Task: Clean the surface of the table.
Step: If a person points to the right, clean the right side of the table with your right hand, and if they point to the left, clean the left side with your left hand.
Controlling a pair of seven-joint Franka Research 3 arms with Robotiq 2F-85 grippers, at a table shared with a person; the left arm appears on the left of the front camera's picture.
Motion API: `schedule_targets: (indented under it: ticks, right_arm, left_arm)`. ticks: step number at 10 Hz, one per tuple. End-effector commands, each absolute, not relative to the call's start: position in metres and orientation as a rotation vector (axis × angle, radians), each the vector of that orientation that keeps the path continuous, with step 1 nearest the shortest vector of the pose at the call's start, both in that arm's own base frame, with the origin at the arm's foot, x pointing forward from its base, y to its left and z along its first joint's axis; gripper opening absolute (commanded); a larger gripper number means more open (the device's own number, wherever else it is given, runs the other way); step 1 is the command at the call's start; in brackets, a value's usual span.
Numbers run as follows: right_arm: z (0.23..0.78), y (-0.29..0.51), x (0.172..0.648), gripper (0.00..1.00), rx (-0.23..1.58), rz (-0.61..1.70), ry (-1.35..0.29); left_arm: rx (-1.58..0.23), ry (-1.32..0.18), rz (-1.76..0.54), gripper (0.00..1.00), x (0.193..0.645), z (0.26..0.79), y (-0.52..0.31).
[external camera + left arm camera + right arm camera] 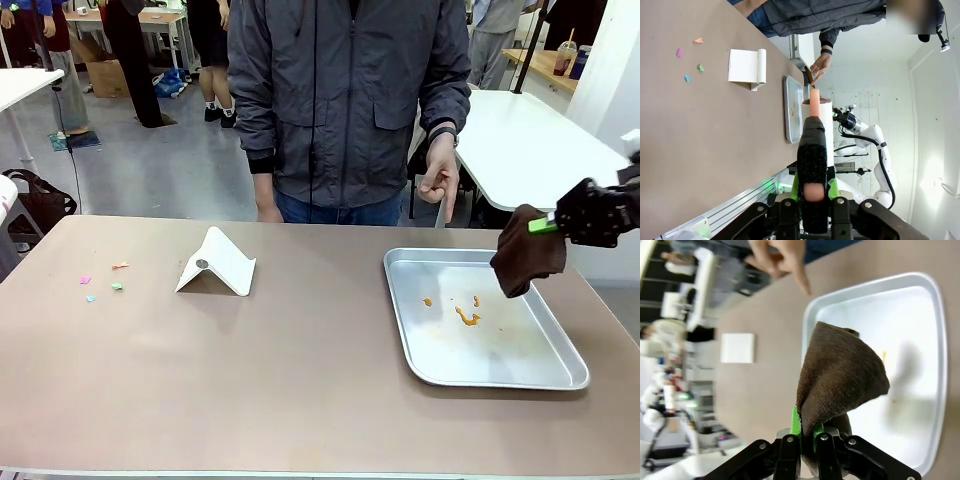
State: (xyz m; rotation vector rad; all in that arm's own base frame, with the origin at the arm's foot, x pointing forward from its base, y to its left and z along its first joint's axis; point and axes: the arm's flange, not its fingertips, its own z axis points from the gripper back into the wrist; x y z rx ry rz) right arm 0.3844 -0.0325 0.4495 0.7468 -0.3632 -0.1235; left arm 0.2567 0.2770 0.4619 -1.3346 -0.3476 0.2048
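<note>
Right fingers [796, 426]: clenched on a dark brown cloth [527, 255], which hangs down from them in a folded bunch.
Left fingers [812, 150]: pressed together and pointing along the counter toward the tray. A pale pinkish strip shows at their tip, and I cannot tell what it is.
Counter [300, 380]: the wide tan-brown top with a thin pale edge, lying between the robot and the person.
Tray [500, 350]: a shiny metal tray lying flat on the right part of the counter.
Stains [466, 318]: a few small orange smears on the tray floor, in its far half.
Cloth position: over the far right corner of the tray. I cannot tell if it touches the rim.
Paper scraps [117, 286]: small coloured pieces on the left part of the counter, well apart from the tray.
White stand [218, 262]: a folded white piece near the scraps, toward the middle.
Person's hand [438, 182]: index finger pointing down, beyond the far edge, near the tray.
</note>
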Motion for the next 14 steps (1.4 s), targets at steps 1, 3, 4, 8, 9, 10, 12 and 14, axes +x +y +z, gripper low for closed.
schedule_targets:
  ticks: [1,3,4,8,9,10,12,14]
  right_arm:
    - [0.443,-0.021,0.398,0.10,0.501,-0.068,-0.339]
    - [0.431,-0.004,0.413,0.10,0.315,-0.022,-0.324]
    - [0.422,0.004,0.420,0.10,0.230,-0.017,-0.313]
    - [0.377,0.024,0.444,0.10,0.105,-0.027,-0.255]
    - [0.364,0.029,0.449,0.10,0.147,-0.027,-0.231]
    - [0.351,0.035,0.453,0.10,0.165,-0.035,-0.209]
    - [0.330,0.051,0.461,0.10,0.205,-0.061,-0.185]
    - [0.313,0.078,0.470,0.10,0.268,-0.063,-0.155]
  left_arm:
    - [-1.338,-0.345,0.194,0.00,0.255,0.465,0.278]
    - [-1.338,-0.345,0.194,0.00,0.255,0.465,0.278]
    - [-1.338,-0.345,0.194,0.00,0.255,0.465,0.278]
    - [-1.338,-0.345,0.194,0.00,0.255,0.465,0.278]
    - [-1.338,-0.345,0.194,0.00,0.255,0.465,0.278]
    - [-1.338,-0.345,0.194,0.00,0.255,0.465,0.278]
    - [-1.338,-0.345,0.194,0.00,0.255,0.465,0.278]
    - [-1.338,-0.345,0.194,0.00,0.255,0.465,0.278]
